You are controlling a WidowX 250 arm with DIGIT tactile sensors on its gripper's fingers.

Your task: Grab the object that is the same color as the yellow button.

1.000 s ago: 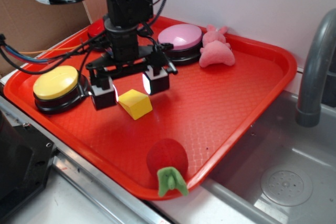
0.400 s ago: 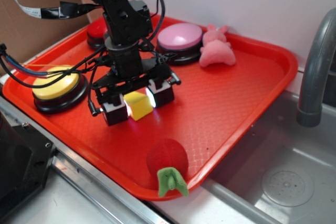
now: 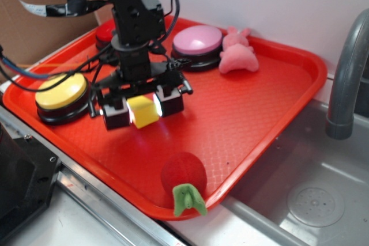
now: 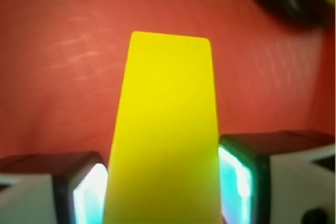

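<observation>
Yellow block [image 3: 143, 111] between hand's [image 3: 142, 108] fingers

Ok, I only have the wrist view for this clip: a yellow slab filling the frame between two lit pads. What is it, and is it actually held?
Observer: It is the small yellow block, sitting between the two pads of the tool, which look closed against its sides.
Operator: What is the dark curve at my top right?
Observer: That looks like the black base of the yellow button, which sits to the left of the block in the exterior view.
Operator: Anything else on the tray?
Observer: A pink button, a pink plush and a red ball-like toy on the red tray.
</observation>
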